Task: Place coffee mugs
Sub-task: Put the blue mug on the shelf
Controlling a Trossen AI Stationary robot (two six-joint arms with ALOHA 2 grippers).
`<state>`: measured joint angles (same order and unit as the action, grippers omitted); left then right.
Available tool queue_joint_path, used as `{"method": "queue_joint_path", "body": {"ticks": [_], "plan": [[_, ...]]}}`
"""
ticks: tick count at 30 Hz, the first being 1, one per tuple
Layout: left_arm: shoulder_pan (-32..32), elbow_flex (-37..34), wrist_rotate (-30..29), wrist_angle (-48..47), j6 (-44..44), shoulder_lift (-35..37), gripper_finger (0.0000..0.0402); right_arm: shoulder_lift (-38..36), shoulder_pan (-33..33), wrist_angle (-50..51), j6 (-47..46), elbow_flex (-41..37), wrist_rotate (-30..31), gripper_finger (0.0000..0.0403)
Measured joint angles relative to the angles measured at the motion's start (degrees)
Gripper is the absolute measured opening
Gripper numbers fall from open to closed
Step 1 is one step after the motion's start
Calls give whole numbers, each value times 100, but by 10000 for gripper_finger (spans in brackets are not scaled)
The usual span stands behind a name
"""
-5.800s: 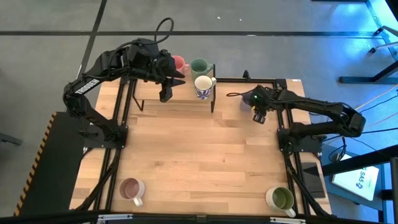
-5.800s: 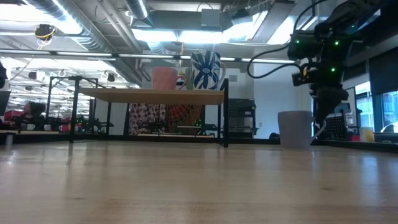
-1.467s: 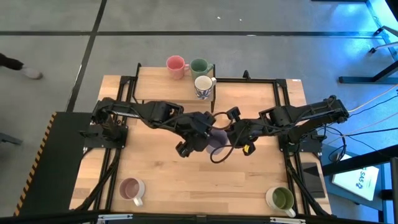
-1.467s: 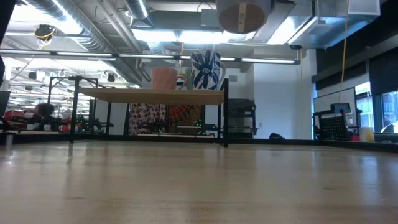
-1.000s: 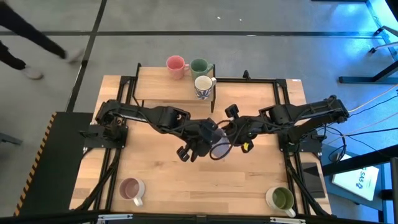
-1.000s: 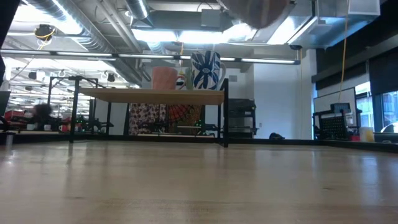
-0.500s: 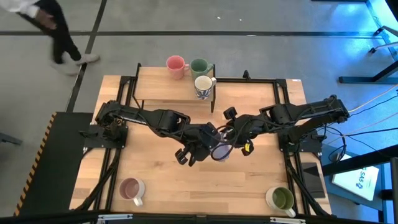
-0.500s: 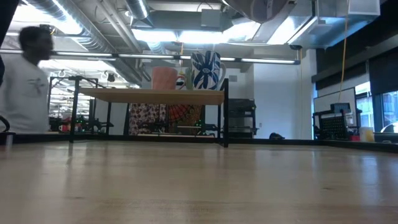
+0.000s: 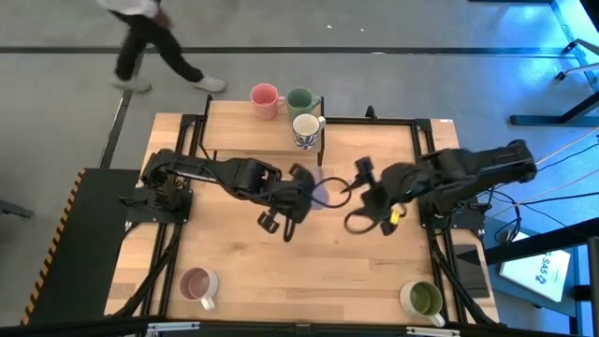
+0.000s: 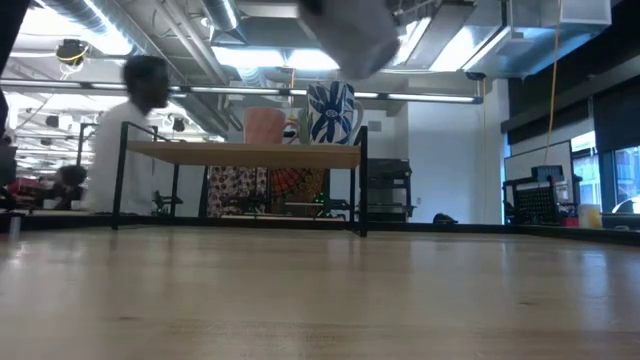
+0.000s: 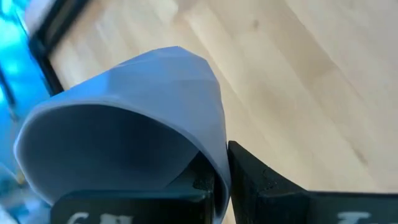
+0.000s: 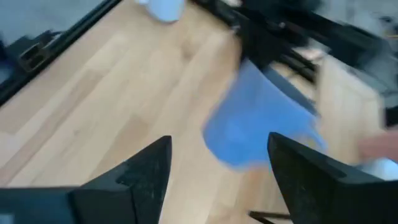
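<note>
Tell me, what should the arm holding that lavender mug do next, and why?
Probably carry it toward the raised shelf. The left hand grips the lavender mug by its rim above the table, the right hand stands open and clear of it, and three mugs already sit along the shelf's right end, leaving bare board beside them.
</note>
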<state>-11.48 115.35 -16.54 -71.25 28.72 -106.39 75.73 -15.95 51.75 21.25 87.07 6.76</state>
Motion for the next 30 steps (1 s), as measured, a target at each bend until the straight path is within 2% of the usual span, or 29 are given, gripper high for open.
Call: {"method": "queue_joint_path", "body": {"ticks": [7,11,17,22,30], "plan": [[264,0,-115,-1219,-1523,607,16,-610,7,83,-286,4,119,221],[584,11,-500,-1863,-1833,1061,16,-751,11,99,-284,4,140,212],[1385,15,-787,-1881,-2236,1495,16,-772,13,136,-183,4,265,209],[2114,9,-587,-1875,-2474,1385,16,-772,16,197,-172,4,305,209],[2611,7,-79,-1872,-2698,847,16,-772,16,251,-180,2,372,209]]}}
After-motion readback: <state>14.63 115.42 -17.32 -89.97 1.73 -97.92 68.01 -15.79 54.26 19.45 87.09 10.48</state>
